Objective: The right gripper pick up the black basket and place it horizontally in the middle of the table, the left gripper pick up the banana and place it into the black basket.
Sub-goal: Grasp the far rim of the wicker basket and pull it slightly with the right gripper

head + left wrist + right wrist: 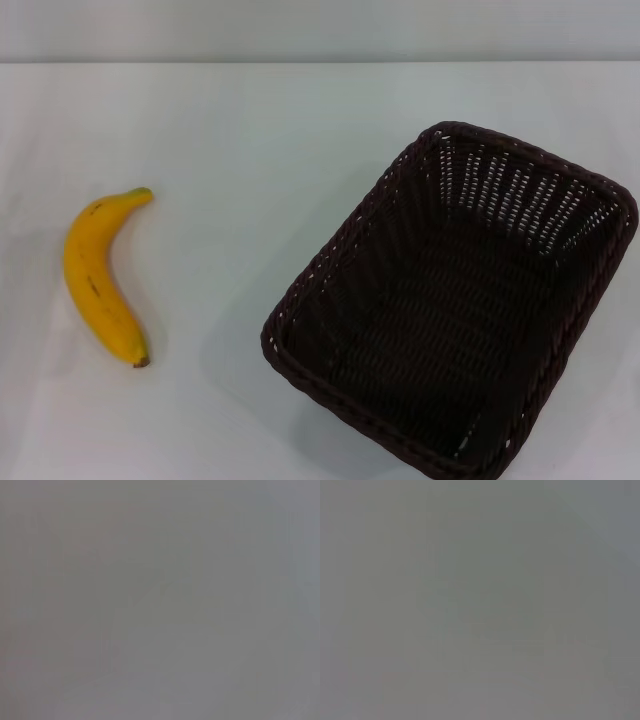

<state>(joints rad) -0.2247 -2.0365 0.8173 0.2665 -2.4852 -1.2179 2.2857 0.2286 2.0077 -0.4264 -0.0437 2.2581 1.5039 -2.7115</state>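
Head view shows the white tabletop (250, 150) with only two things on it, and no arm or gripper is to be seen there. The black basket (450, 310) lies at about 4 o'clock from the middle of the tabletop, on the robot's right side. It stands on its bottom with the open side up, it is empty, and it is turned at a slant, so that its long sides run from about 1 o'clock to 7 o'clock; its near corner reaches the lower edge of the view. The banana (100, 280) lies at about 9 o'clock, well apart from the basket, flat on the tabletop, with the greenish stem pointing to 1 o'clock and the dark tip to 5 o'clock. Both wrist views give only a plain grey field, in which I can recognise nothing, so neither the left gripper nor the right gripper shows anywhere, and I cannot tell if they are released or clenched; nothing is seen to be held. As I judge it, no part of the task is done yet: the basket is not in the middle and not set horizontally, and the banana is outside it. What is left is the whole work: the right gripper must take the basket, probably at its thick rim, bring it to the middle and turn it straight, and after that the left gripper must lift the banana and lay it inside.
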